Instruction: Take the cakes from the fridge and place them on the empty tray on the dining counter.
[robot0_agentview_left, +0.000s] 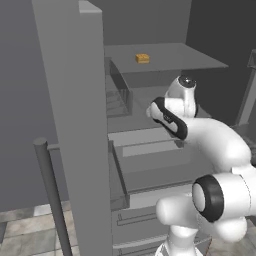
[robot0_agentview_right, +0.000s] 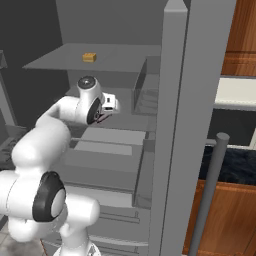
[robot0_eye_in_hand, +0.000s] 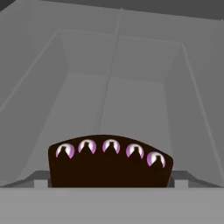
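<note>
Left base view: looking into the open fridge (robot0_agentview_left: 75, 125), with the arm (robot0_agentview_left: 220, 140) stretched in toward the middle shelves at about 1 o'clock. Orange cake block (robot0_agentview_left: 142, 58) up at 12 o'clock on the top shelf (robot0_agentview_left: 170, 55), well apart from the wrist below it. Risk here: lifting too steeply on the way out and knocking an elbow or wrist against that shelf from beneath, enough to jolt the block.

Right base view: same reach from the other side, hand (robot0_agentview_right: 111, 106) at 10 o'clock, pointing deeper into the fridge. Orange block at 11 o'clock, above and behind. Door edge standing close at 3 o'clock; swinging wide while backing out could clip it.

Hand view: chocolate slice (robot0_eye_in_hand: 109, 162) with pink-white dollops at 6 o'clock, held between the jaws above the grey floor of a walled compartment. Jaws closed on the sides of the slice, holding it. Squeezing hard could crush a soft piece. Tapered sides may let it squirt out. Going too low could scrape the compartment floor.
</note>
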